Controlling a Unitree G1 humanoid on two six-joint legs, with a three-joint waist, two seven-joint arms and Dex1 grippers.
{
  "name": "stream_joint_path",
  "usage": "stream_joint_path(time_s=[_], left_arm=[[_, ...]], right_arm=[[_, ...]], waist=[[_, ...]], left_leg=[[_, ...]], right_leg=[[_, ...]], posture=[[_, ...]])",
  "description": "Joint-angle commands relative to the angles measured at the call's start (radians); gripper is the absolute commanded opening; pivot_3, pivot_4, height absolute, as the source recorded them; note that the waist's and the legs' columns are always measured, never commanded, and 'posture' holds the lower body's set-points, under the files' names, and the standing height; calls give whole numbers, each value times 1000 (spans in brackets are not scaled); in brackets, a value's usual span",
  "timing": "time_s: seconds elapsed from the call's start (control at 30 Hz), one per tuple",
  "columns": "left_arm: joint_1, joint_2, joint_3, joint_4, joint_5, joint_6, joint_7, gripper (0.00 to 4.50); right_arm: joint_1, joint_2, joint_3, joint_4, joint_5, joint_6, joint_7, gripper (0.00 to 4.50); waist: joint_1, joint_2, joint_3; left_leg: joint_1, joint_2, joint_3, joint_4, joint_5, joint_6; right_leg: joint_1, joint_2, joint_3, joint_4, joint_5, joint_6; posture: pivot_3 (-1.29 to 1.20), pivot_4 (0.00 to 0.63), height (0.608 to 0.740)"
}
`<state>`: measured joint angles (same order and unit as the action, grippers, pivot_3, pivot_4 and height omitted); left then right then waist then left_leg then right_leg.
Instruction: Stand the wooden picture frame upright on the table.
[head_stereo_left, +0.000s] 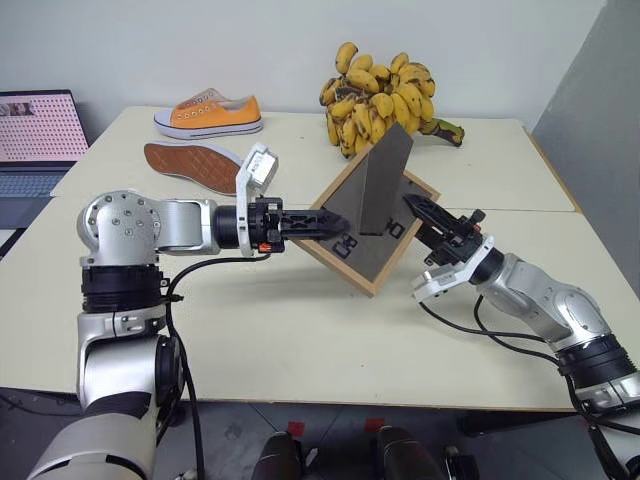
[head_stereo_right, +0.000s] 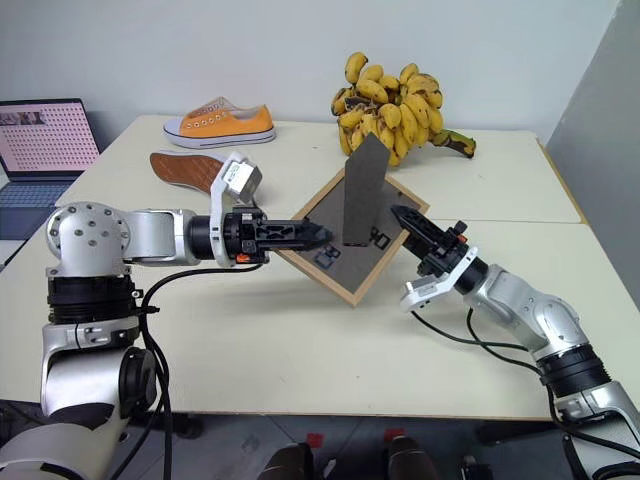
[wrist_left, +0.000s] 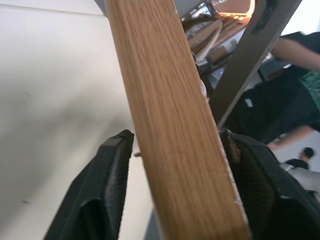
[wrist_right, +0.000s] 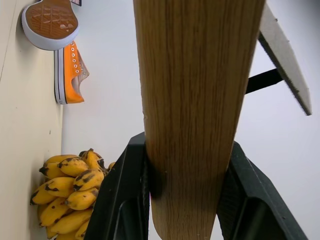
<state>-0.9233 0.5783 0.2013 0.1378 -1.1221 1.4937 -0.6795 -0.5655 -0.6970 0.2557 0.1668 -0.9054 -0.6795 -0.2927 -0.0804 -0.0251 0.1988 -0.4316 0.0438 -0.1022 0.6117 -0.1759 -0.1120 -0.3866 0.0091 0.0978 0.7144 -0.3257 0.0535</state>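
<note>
The wooden picture frame (head_stereo_left: 372, 255) is tilted over the table (head_stereo_left: 300, 340), its dark back board towards me and its fold-out stand (head_stereo_left: 385, 180) sticking up. I cannot tell whether its lower corner touches the tabletop. My left gripper (head_stereo_left: 335, 225) reaches in level from the left and is open around the frame's left edge. In the left wrist view there is a gap between one finger (wrist_left: 107, 190) and the wood (wrist_left: 175, 125). My right gripper (head_stereo_left: 418, 212) comes from the right and is shut on the frame's right edge (wrist_right: 195, 100), with both fingers pressed against the wood.
A bunch of bananas (head_stereo_left: 385, 95) lies just behind the frame. At the back left are an orange sneaker (head_stereo_left: 210, 112) and a second shoe (head_stereo_left: 190, 163) lying sole up. A laptop (head_stereo_left: 35, 135) stands off the table's left end.
</note>
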Motion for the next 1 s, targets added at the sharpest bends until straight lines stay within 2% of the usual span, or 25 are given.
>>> stream_joint_path(time_s=[0.03, 0.17, 0.23, 0.27, 0.37, 0.47, 0.57, 0.7, 0.87, 1.0], left_arm=[[29, 72, 32, -124, 62, -175, -87, 2971], [146, 154, 151, -242, 127, -378, -121, 2971], [275, 196, 239, -336, 126, -424, -135, 2971], [387, 229, 290, -400, 127, -425, -156, 2971], [731, 293, 387, -573, 198, -500, -245, 2971], [920, 289, 420, -645, 234, -561, -257, 2971], [1013, 272, 430, -678, 249, -593, -244, 2971], [1043, 279, 452, -679, 239, -609, -227, 2971], [1017, 323, 487, -649, 202, -587, -218, 2971], [1024, 358, 492, -635, 202, -587, -232, 2971]], right_arm=[[-51, 16, -28, 10, 73, -19, 7, 1440], [-81, 79, -20, 91, 271, -31, 148, 1440], [-88, 119, -1, 124, 425, -37, 275, 1440], [-83, 151, 18, 127, 555, -15, 384, 1440], [-44, 254, 45, 66, 943, 173, 702, 1440], [-23, 320, 27, 3, 1167, 386, 889, 1440], [-6, 359, 23, -32, 1287, 570, 1016, 1440], [33, 393, 19, -57, 1371, 742, 1103, 1440], [71, 439, -9, -17, 1401, 851, 1136, 1440], [105, 468, -23, 37, 1374, 868, 1137, 1440]], waist=[[0, 0, 0], [-6, 0, 0], [-10, 0, 0], [-12, 0, 0], [-24, -1, -1], [-5, -1, 0], [28, -1, 0], [43, -3, -1], [41, -3, -1], [29, -2, 0]], left_leg=[[0, 0, 0, 0, 0, 0], [1, 1, 1, -1, 0, 0], [2, 2, 2, -1, 0, 1], [2, 2, 3, -1, -1, 1], [5, 3, 4, -3, -2, 2], [7, 3, 0, -3, -2, 3], [8, 2, -3, -2, -2, 3], [15, 3, -1, -3, -2, 3], [15, 4, 0, -4, -3, 3], [15, 4, 1, -5, -3, 3]], right_leg=[[0, 0, 0, 0, 0, 0], [0, 0, 1, 0, 0, 0], [0, 0, 1, 0, 0, -1], [0, 0, 2, 0, 0, -1], [2, 0, 2, -1, -1, -2], [7, -1, -2, -1, -2, -5], [9, -1, -5, 0, -3, -5], [15, -1, -5, -2, -5, -7], [13, 0, -4, -1, -5, -8], [13, 1, -4, -1, -5, -8]], posture=[[0, 150, 740], [0, 150, 740], [0, 150, 740], [0, 150, 740], [0, 150, 740], [0, 150, 740], [0, 150, 740], [0, 150, 740], [0, 150, 740], [0, 150, 740]])
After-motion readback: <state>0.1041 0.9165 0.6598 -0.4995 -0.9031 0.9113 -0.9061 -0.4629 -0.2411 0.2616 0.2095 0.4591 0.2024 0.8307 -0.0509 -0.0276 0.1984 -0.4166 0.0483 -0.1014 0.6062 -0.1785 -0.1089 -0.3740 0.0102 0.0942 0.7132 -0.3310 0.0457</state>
